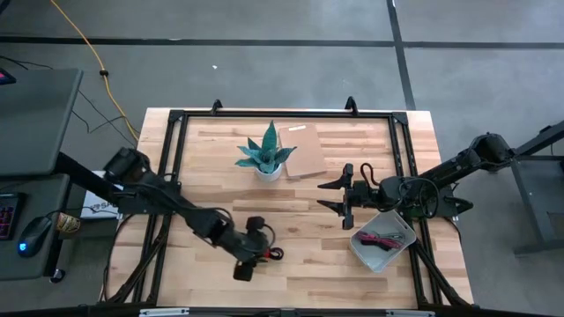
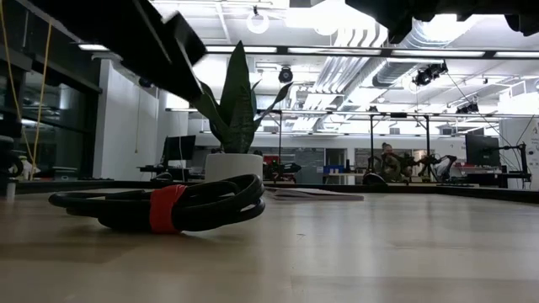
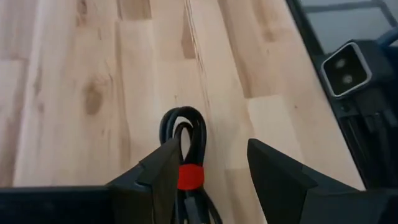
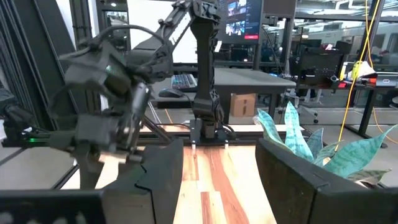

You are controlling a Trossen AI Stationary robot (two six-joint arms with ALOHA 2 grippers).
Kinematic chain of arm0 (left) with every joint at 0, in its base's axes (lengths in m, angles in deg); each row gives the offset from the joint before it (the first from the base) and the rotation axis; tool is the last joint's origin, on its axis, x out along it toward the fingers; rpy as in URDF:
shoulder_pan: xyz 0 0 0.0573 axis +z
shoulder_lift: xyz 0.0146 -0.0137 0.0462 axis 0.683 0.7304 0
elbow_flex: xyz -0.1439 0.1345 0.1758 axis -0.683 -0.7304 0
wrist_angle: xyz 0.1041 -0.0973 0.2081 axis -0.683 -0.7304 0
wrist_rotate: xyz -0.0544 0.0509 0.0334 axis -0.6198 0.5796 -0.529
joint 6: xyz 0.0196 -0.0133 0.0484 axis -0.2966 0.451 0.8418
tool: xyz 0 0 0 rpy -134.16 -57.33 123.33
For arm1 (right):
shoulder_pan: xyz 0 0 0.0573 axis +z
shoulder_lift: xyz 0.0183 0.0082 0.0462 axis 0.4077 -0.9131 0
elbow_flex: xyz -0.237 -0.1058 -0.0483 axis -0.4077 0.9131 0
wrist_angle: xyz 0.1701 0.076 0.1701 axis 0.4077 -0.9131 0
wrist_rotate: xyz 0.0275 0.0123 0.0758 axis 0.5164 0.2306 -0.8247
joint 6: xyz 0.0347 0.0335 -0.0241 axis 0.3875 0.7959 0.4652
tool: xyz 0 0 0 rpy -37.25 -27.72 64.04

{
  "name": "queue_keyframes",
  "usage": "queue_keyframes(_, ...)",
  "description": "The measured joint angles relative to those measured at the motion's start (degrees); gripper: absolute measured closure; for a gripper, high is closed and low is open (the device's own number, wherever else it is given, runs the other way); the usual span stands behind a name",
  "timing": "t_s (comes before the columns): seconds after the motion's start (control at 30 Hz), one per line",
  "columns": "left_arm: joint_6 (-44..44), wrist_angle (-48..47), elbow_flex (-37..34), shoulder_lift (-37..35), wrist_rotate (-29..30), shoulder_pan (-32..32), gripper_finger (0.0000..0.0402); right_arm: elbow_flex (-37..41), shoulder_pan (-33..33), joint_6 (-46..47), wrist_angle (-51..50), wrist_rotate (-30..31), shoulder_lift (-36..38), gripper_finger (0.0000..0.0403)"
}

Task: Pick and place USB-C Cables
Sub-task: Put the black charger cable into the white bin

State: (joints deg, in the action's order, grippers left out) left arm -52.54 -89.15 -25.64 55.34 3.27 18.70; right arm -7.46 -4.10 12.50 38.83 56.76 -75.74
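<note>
Red-and-black cable (image 3: 186, 163): flat on wooden table (image 1: 308, 264), front centre, beside one finger of left gripper (image 3: 214, 171). Left arm stretched low across table, fingers spread, nothing clasped. Right gripper (image 1: 341, 195): raised mid-table, fingers parted, empty, near grey tray (image 1: 359, 246) holding other cables (image 1: 384, 239).

Potted plant (image 1: 266, 155) beside cardboard sheet (image 1: 304, 150); grey tray (image 1: 357, 246) near the table edge

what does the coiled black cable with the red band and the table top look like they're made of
The black cable looks rubber or plastic jacketed: smooth, faint sheen. Its red band looks like matte fabric or tape; I cannot tell which. The table top looks like light wood: plank seams, grain, knots.
</note>
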Motion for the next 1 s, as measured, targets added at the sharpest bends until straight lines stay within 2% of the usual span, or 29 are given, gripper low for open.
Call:
queue_keyframes(0.17,-7.0,-4.7,3.4,4.7,-3.1,1.1,0.0232,0.0,0.0,0.0,-0.9,0.0,0.0,0.0210)
queue_keyframes(0.4,-8.2,-8.7,4.6,8.6,-3.1,2.8,0.0232,0.0,0.0,0.0,-1.2,0.0,0.0,0.0210)
queue_keyframes(0.57,-6.9,-8.4,4.6,9.6,-5.2,3.8,0.0232,0.0,0.0,0.0,-1.3,0.0,0.0,0.0210)
queue_keyframes(1.0,-9.1,-7.6,4.0,9.6,-3.9,2.7,0.0232,0.0,0.0,0.0,-2.0,0.0,0.0,0.0210)
